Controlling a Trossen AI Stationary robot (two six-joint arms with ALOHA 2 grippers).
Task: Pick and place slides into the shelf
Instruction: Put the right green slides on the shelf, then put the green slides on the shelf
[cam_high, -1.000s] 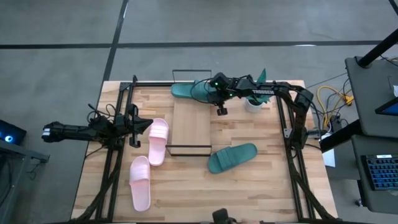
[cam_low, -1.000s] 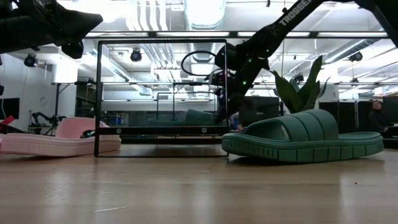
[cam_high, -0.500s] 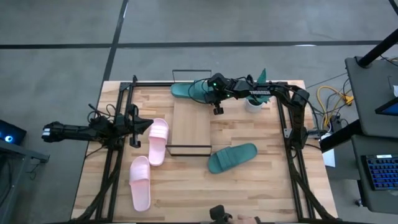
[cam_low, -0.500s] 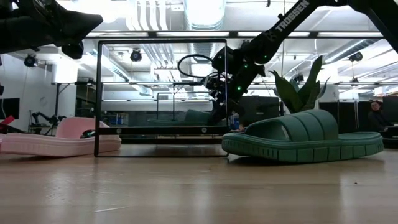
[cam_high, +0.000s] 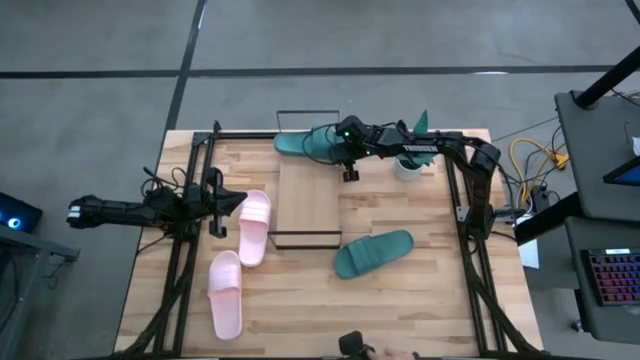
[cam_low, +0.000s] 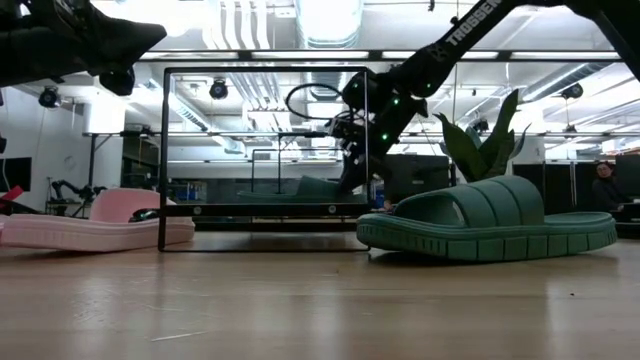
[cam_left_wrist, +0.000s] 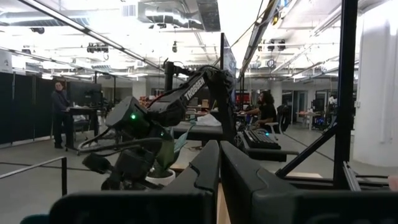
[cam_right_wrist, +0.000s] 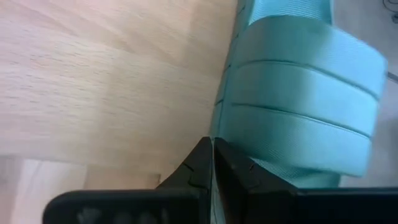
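One teal slide (cam_high: 300, 144) lies across the far end of the light-wood shelf (cam_high: 307, 200), by its far wire rail. My right gripper (cam_high: 340, 152) is at this slide's right end, shut beside it; the wrist view shows the ribbed strap (cam_right_wrist: 298, 118) beside the gripper (cam_right_wrist: 212, 144). A second teal slide (cam_high: 372, 252) rests sole-down on the table, to the right of the shelf's near end. Two pink slides (cam_high: 253, 226) (cam_high: 225, 292) lie left of the shelf. My left gripper (cam_high: 232, 200) hovers shut at the table's left, touching nothing. My right gripper is at the teal slide's sole rim (cam_right_wrist: 217, 121), just beside the strap, with nothing between its two fingers. The fingers slant down from the table's right and lie along the rim. The slide stays low and level at the shelf's far end.
A potted plant (cam_high: 410, 160) stands right of the right gripper, close to the arm. The shelf's black wire rails (cam_low: 260, 70) rise at both short ends. Black arm frames run along the table's left and right sides. Bare wood lies near the front edge.
My right gripper has crept a little toward the table's far left corner, staying shut, and the teal slide has stayed where it was. The left arm has kept still.
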